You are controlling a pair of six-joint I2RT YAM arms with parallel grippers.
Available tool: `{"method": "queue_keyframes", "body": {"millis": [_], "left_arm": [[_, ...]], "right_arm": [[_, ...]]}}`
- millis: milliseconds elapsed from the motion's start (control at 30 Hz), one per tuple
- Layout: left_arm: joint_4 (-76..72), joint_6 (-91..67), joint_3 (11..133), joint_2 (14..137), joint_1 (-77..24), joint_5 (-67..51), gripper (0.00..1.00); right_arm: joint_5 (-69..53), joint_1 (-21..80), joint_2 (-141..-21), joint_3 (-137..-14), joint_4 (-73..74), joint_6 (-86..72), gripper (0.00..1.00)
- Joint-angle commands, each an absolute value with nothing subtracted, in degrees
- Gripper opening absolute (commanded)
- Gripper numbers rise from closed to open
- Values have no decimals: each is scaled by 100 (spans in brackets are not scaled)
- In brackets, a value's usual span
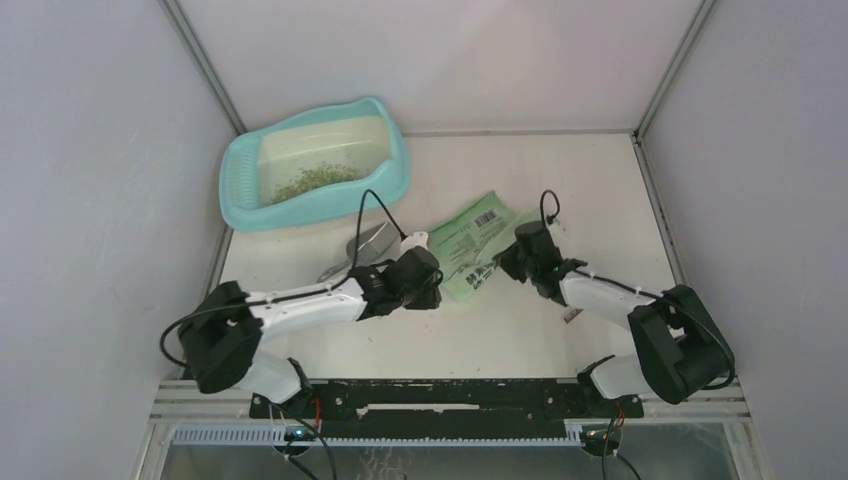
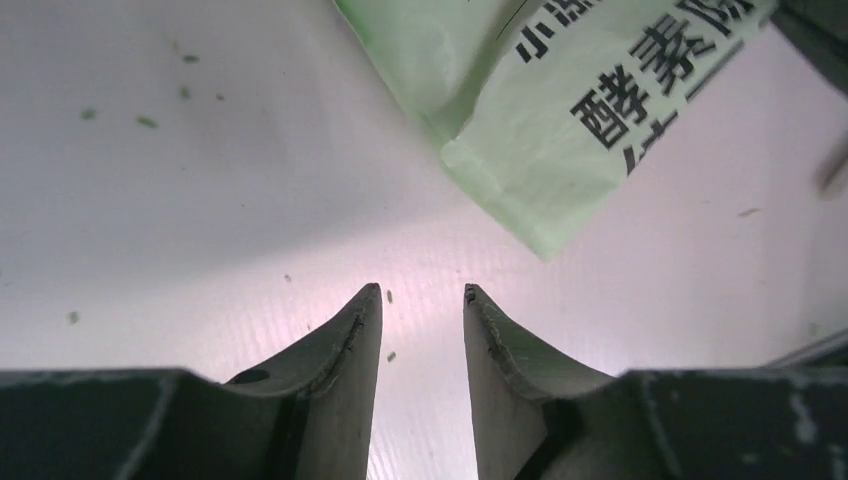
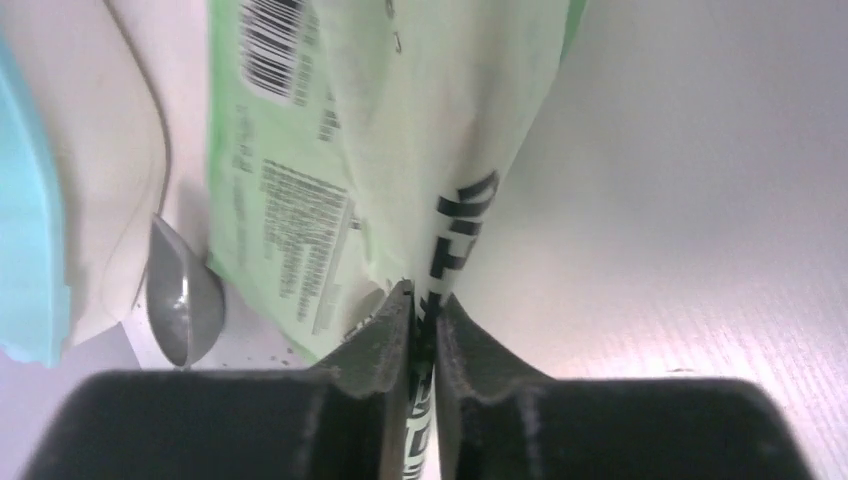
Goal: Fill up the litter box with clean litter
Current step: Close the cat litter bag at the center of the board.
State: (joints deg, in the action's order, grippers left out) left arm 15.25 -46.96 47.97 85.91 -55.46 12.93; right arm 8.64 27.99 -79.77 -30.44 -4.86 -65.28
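The turquoise litter box (image 1: 238,200) sits at the back left, with a thin layer of green-beige litter (image 1: 315,181) on its pale floor. A flat green printed bag (image 1: 470,245) lies at the table's middle. My right gripper (image 3: 424,300) is shut on the bag's (image 3: 400,150) edge, which runs up between its jaws. My left gripper (image 2: 422,292) hovers open just left of the bag's corner (image 2: 530,180), with nothing between its fingers. A few loose litter (image 2: 147,122) grains dot the table under it.
A grey metal scoop (image 1: 362,247) lies on the table between the box and the bag, partly behind the left arm, its bowl (image 3: 180,300) beside the bag's left edge. White walls enclose the table on the left, right and back.
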Motion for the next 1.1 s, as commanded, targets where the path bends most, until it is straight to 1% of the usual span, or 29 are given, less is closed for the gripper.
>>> {"method": "queue_keyframes", "body": {"millis": [0,67,167,333,433,567,633,700,767,833,967,1067], "left_arm": [[2062,-4527,4789,7624,-5486,1543,41],[2175,-4510,4805,7332,-5464,1560,42],[2289,-4509,4801,7069,-5433,1610,42],[2309,-4571,4661,6896,-5424,1590,42],[2276,-4620,4504,6768,-5423,1611,42],[2221,-4681,4358,6708,-5414,1631,42],[2190,-4693,4350,6729,-5419,1611,42],[2180,-4693,4367,6753,-5414,1600,42],[2171,-4687,4364,6759,-5415,1604,42],[2171,-4684,4352,6759,-5418,1614,42],[2110,-4676,4359,6822,-5414,1559,42],[2075,-4667,4384,6915,-5418,1497,42]], "right_arm": [[566,2332,-7687,-4435,1684,-4866,14],[369,2145,-7718,-4914,2101,-4459,13],[-11,1923,-7899,-5399,2285,-4060,12],[-417,1780,-8646,-5739,2138,-3818,0],[-529,1806,-8891,-6014,2171,-3705,0],[-536,1897,-8899,-6151,2264,-3645,0],[-590,1900,-8935,-6043,2365,-3699,0],[-679,1877,-8904,-5676,2247,-3818,0],[-753,1872,-8838,-5208,2040,-3943,6],[-760,1890,-8764,-4744,1834,-4060,15],[-789,1920,-8630,-3903,1279,-4266,24],[-796,1965,-8607,-3565,827,-4462,28]]}}
